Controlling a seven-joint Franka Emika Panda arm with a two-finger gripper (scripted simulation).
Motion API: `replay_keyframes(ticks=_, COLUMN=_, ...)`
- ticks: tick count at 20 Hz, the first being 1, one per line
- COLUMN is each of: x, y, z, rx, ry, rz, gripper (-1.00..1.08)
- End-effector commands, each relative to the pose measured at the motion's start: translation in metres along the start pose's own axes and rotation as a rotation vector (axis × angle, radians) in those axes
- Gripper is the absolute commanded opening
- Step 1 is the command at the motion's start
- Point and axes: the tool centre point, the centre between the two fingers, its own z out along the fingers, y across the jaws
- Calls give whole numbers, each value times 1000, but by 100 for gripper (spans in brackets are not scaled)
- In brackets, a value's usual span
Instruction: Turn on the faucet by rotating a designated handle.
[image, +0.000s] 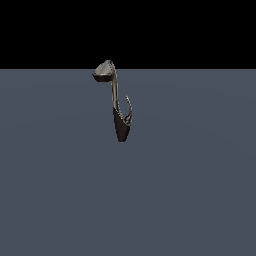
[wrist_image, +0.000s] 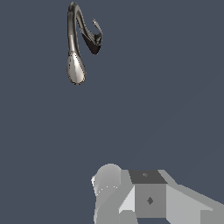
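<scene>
The faucet (image: 120, 125) stands alone on a slate-blue floor (image: 190, 190), its dark tapered body narrowing toward the base, its thin grey neck rising to a broad flattened spout head. The handle (image: 129, 107), 1 short silvery hook, branches from the body on the exterior view's right. From my wrist view, the faucet (wrist_image: 91, 43) sits well apart from my grey arm housing (wrist_image: 148, 197). My pincer's fingers are not visible, so I cannot tell how far open it is.

Faucet (image: 120, 107) stands alone on flat grey floor (image: 190, 190), open approach all round; handle (image: 129, 107) unobstructed.
</scene>
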Motion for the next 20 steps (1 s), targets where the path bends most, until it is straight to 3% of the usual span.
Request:
replay_keyframes(ticks=1, x=1, y=-1, z=0, rx=3, ry=-1, rz=3, gripper=-100)
replay_keyframes(ticks=10, x=26, y=-10, z=4, rx=53, ry=-20, rz=70, gripper=-100)
replay_keyframes(ticks=20, x=90, y=-31, z=21, rx=175, ry=-79, rz=247, gripper=-100)
